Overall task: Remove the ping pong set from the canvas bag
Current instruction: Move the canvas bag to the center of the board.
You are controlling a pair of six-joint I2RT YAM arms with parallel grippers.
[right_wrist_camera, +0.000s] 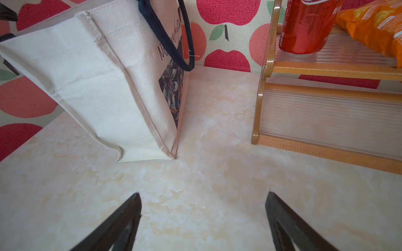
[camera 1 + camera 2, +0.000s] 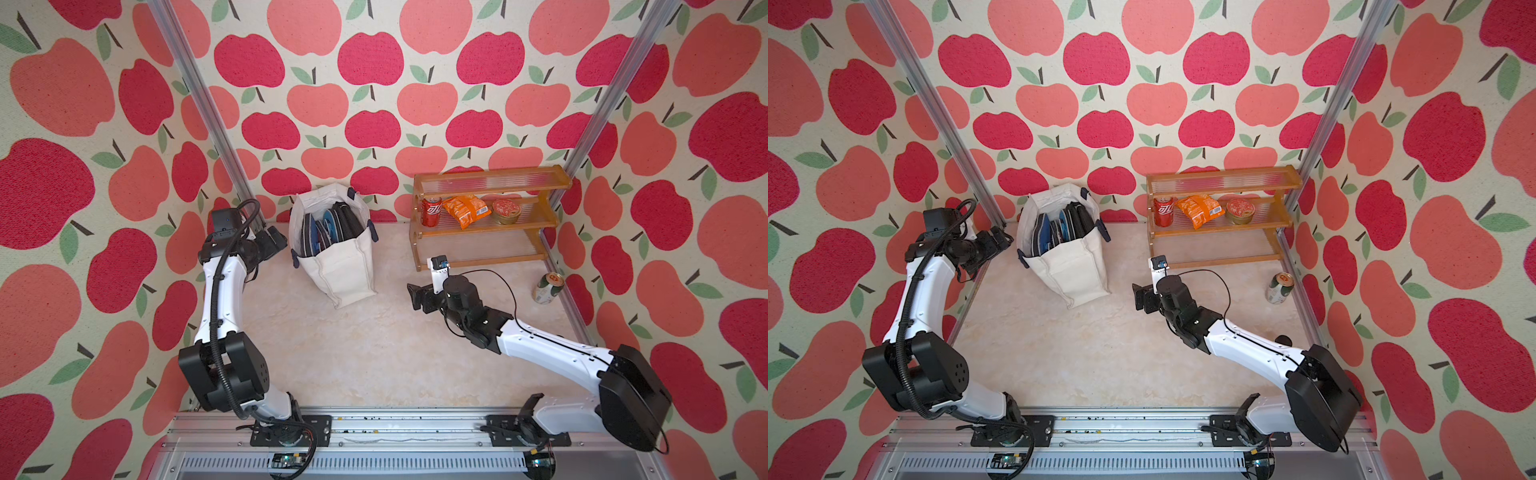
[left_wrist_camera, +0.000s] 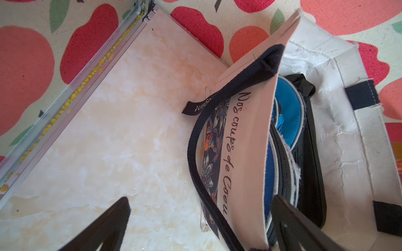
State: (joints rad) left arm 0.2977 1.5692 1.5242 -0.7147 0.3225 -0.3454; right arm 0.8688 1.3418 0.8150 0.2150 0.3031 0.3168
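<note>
Okay, on the pale marbled desk (image 2: 353, 357) the off-white boxy canvas bag w/ navy strap handles (image 2: 347, 266) stands upright near the back wall, mouth open. The amber tiered rack (image 2: 492, 185) beside it holds a red can (image 2: 431, 212) & snacks, not yours. In the bag the ping pong set (image 3: 287, 104), flat blue & dark zip cases, stands on edge, packed face to face, none out yet. Left jaws: wide open, empty, at the bag's near rim w/ the cases just inside, so your left arm (image 2: 218, 299) is nearer. Right jaws: open, empty, over bare desk beside the bag.
</note>
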